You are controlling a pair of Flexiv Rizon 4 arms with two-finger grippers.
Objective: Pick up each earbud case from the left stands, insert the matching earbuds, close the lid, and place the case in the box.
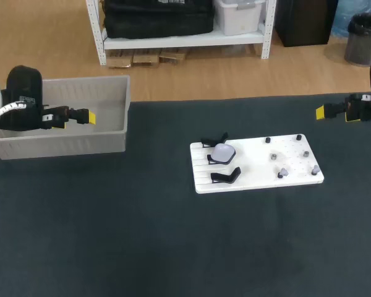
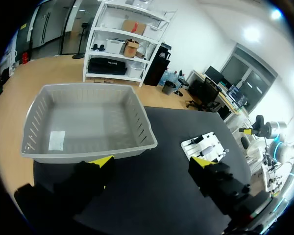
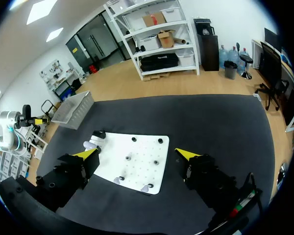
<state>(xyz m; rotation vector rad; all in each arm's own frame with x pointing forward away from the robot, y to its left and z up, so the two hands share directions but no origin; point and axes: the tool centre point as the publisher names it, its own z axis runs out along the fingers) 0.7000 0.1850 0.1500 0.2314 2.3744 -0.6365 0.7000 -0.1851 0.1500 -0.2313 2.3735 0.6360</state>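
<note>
Nearest on the dark table [image 1: 111, 235] is the white board [image 1: 253, 167], which lies right of the middle with its long side running left to right. At its left end the nearest black stand [image 1: 226, 177] is empty. Just beyond it the pale earbud case [image 1: 222, 152] rests on the next stand, and a further stand [image 1: 214, 140] behind it is also empty. The case looks rounded. Its long axis and the state of its lid are too small to tell. The small grey earbuds [image 1: 283, 172] sit on the board's right half, apart from the case.

Farther back, the right gripper [image 1: 320, 112] hangs at the far right, its fingers spread wide with nothing between them. The case lies to its near left. The left gripper [image 1: 88, 116] hovers over the grey box [image 1: 62, 145] at the far left, its fingers also spread and empty, and the case lies to its near right.

The right gripper looks somewhat nearer to the case. Even so, the case sits at the board's left end, which faces the left arm, so either arm must cross open table to reach it.
</note>
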